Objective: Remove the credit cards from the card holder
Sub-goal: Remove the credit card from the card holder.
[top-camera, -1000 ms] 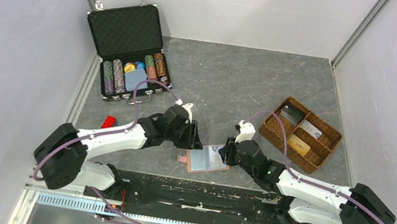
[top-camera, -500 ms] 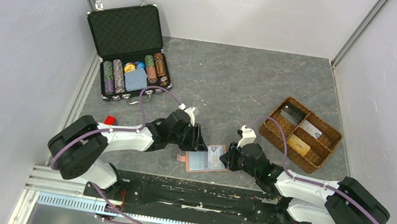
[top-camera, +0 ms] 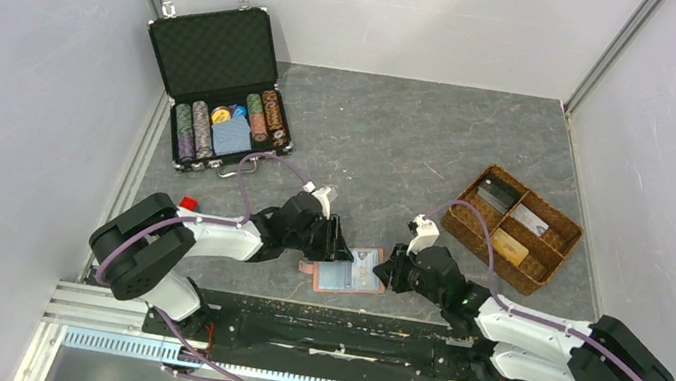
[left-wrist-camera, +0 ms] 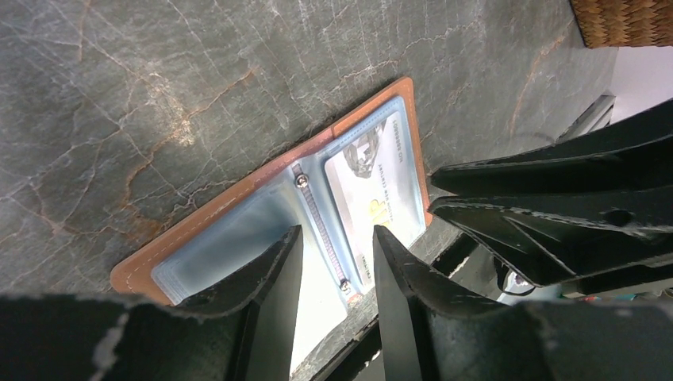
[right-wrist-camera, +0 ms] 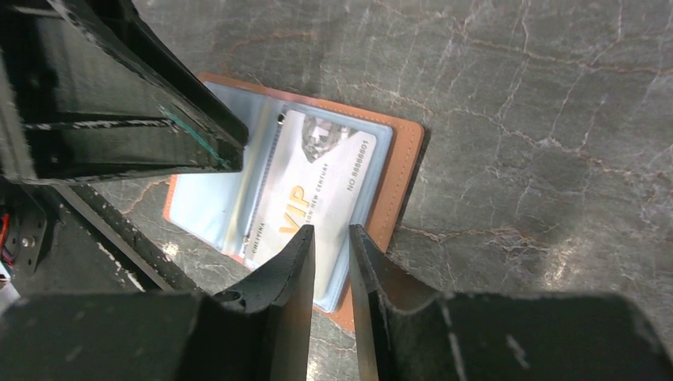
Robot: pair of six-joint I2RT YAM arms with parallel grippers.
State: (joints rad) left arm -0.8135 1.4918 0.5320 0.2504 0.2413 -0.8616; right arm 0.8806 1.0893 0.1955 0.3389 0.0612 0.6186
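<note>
The tan leather card holder (top-camera: 348,272) lies open and flat near the table's front edge, its pale blue sleeves up. A white credit card (right-wrist-camera: 317,190) marked VIP sits in its right sleeve (left-wrist-camera: 373,186); the left sleeve (left-wrist-camera: 230,234) looks empty. My left gripper (left-wrist-camera: 336,234) is open, low over the holder, its fingers astride the riveted spine. My right gripper (right-wrist-camera: 330,232) hovers over the card's near right corner with its jaws a narrow gap apart and nothing between them. In the top view the left gripper (top-camera: 334,243) and right gripper (top-camera: 387,269) flank the holder.
A brown woven divided tray (top-camera: 563,246) at the right holds a dark grey card (top-camera: 495,192), a white one (top-camera: 529,219) and a tan one (top-camera: 508,246). An open black chip case (top-camera: 219,82) stands back left. A small red block (top-camera: 187,203) lies by the left arm.
Both arms have drawn in and lowered toward the holder. The right jaws have narrowed. The holder has shifted slightly to the left.
</note>
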